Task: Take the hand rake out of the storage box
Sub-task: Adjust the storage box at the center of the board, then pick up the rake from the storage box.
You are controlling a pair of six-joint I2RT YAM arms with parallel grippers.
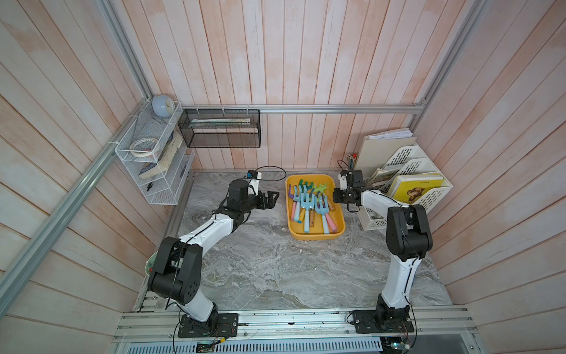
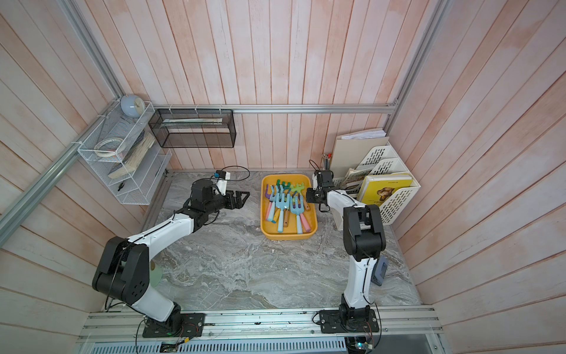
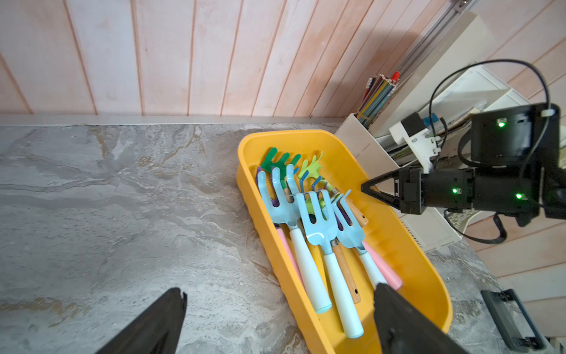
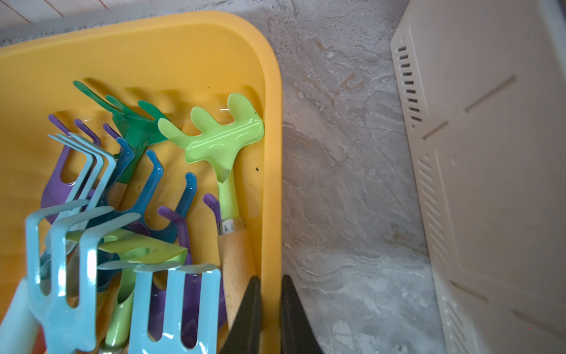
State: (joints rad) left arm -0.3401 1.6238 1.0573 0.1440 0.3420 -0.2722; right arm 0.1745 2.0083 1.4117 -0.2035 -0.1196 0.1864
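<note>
Right pincer (image 4: 271, 277) is clenched on the storage box (image 4: 272, 122) rim; left pincer (image 1: 274, 199), spread wide, is best closed on the top pale-blue hand rake (image 3: 320, 228) at its handle.

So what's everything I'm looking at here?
storage box: one, yellow, middle back of the table
hand rakes: several overlapping, blue, green, purple, inside the storage box
file rack: one, white, right of the box, holding a yellow book
mesh basket: one, black, on the back wall
wire shelf: one, white, left wall, clock on top
table: one, grey marble
left gripper: one, black, open, left of the box
right gripper: one, black, closed on the box's right rim
</note>
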